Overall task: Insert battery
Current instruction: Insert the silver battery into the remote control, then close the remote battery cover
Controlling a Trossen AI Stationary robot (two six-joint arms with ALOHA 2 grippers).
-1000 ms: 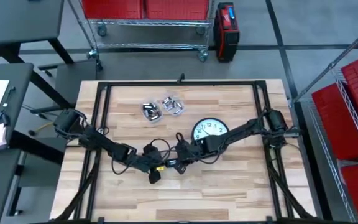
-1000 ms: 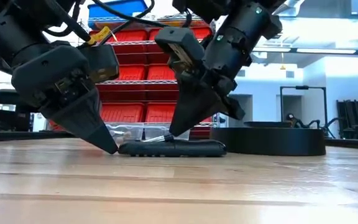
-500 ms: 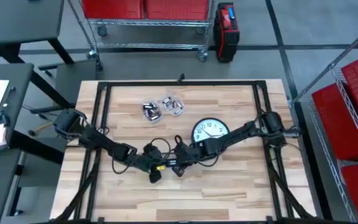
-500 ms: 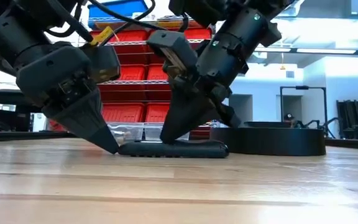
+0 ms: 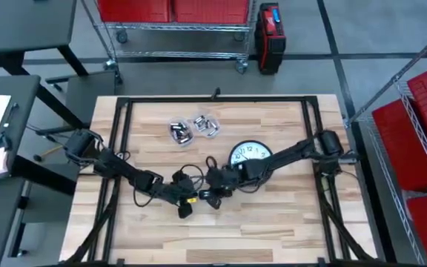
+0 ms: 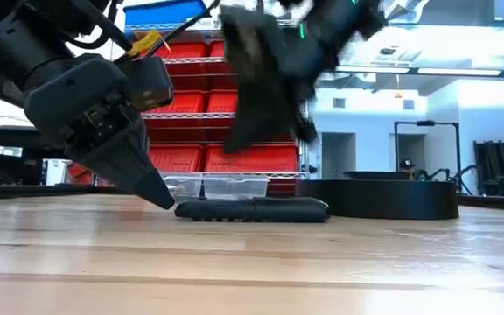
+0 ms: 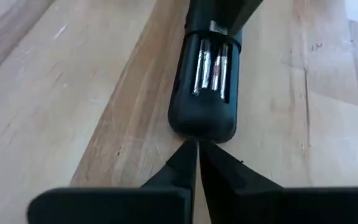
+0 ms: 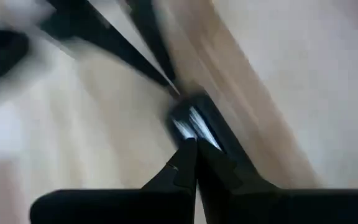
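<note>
Remote flat on wooden table, battery bay open, two cells seated. Left gripper pressed together, tip braced at remote's end. Right gripper closed, empty, above remote – could dislodge cells or shove remote off brace.

Black remote (silver batteries inside) on pale striped wood table.

Light wooden table with black frame fills centre of high view. On it: two clear plastic containers upper centre, touching; round black clock right of centre, face up; black remote lower centre, flat, battery bay open showing two batteries.
</note>
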